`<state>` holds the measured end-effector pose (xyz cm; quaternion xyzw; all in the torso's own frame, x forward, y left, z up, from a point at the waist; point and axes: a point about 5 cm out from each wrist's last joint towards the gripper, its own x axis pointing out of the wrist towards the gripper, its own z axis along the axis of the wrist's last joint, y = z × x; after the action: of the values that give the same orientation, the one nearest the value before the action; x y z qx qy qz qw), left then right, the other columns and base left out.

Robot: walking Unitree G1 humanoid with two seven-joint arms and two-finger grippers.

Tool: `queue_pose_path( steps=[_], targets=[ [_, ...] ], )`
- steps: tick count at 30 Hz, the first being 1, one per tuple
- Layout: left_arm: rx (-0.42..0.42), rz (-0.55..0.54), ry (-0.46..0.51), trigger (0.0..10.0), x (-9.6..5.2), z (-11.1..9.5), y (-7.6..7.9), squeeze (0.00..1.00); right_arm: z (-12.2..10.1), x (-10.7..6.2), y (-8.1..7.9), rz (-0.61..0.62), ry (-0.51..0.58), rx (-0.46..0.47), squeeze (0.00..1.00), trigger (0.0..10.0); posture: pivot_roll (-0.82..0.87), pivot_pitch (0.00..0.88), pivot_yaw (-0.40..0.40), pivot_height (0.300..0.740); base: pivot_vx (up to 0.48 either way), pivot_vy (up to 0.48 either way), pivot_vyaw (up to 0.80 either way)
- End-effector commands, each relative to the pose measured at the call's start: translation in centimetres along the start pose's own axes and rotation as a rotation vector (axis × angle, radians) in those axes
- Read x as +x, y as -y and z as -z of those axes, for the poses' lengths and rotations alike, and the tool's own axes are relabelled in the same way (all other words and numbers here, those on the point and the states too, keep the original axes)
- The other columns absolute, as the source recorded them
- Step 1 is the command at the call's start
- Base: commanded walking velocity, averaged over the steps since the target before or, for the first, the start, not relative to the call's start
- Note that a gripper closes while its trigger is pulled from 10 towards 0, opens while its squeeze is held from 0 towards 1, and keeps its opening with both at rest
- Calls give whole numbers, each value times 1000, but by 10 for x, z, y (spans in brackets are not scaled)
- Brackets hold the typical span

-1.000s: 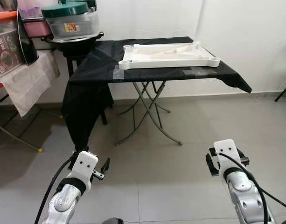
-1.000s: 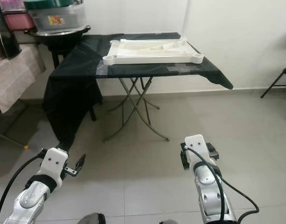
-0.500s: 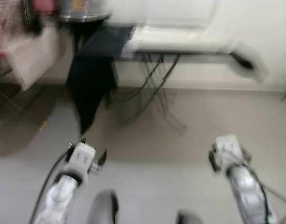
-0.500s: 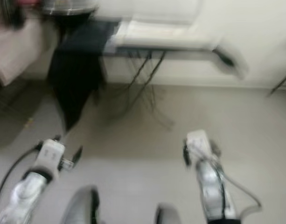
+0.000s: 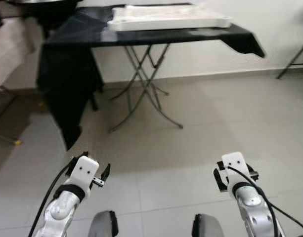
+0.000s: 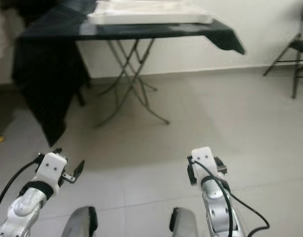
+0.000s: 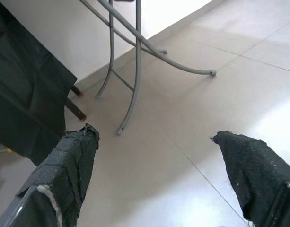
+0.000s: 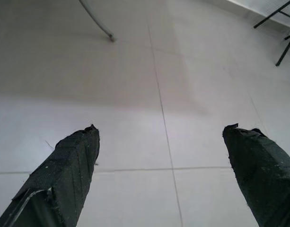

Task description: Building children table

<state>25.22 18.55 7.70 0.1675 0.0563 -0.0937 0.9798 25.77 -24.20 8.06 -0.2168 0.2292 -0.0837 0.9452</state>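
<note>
A white plastic children's tabletop lies upside down on a folding table covered with a black cloth, far ahead at the top of the head views. My left gripper hangs low over the tiled floor, open, with nothing between its black fingers. My right gripper hangs likewise on the other side, open and empty, pointing at bare tiles. Both arms are well short of the table.
The table's crossed metal legs stand on the floor ahead, with black cloth draping down on the left. A dark chair leg shows at the far right. My own knees appear at the bottom edge.
The camera has tilted down and shifted, so the table now sits higher and partly cut off. Both grippers hang as before, open.
</note>
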Motion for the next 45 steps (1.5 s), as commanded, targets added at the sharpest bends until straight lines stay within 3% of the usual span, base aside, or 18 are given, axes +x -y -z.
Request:
queue_pose_path(
  steps=[1, 5, 12, 17, 26, 31, 37, 45],
  targets=[
    [-3, 3, -24, 10000, -3, 6, 2, 0, 5, 0, -3, -14, -26, -20, 0, 10000, -34, 0, 19, 465, 0, 0, 0],
    [0, 1, -31, 10000, -3, 7, 1, 0, 15, -2, 5, -7, -72, -31, 0, 10000, -36, 0, 19, 445, 0, 0, 0],
    [2, -1, -41, 10000, -5, 10, 1, 0, 31, -7, 5, -30, -137, -19, 0, 10000, -36, 0, 18, 405, 0, 0, 0],
    [3, -5, -48, 10000, -8, 12, 0, 0, 61, -20, 12, -29, -274, -28, 0, 10000, -41, 0, 19, 375, 0, 0, 0],
    [3, -3, -48, 10000, -8, 12, 0, 0, 74, -24, 17, -11, -353, -24, 0, 10000, -44, 0, 21, 335, 0, 0, 0],
    [5, -9, -50, 10000, -10, 12, -2, 0, 85, -22, 12, -33, -407, -19, 0, 10000, -34, 0, 13, 305, 0, 0, 0],
    [6, -14, -52, 10000, -11, 12, -2, 0, 91, -21, 10, -47, -435, -24, 0, 10000, -31, 0, 10, 300, 0, 0, 0],
    [7, -17, -54, 10000, -11, 12, -3, 0, 96, -16, 20, 1, -447, -27, 0, 10000, -32, 0, 11, 300, 0, 0, 0]
  ],
)
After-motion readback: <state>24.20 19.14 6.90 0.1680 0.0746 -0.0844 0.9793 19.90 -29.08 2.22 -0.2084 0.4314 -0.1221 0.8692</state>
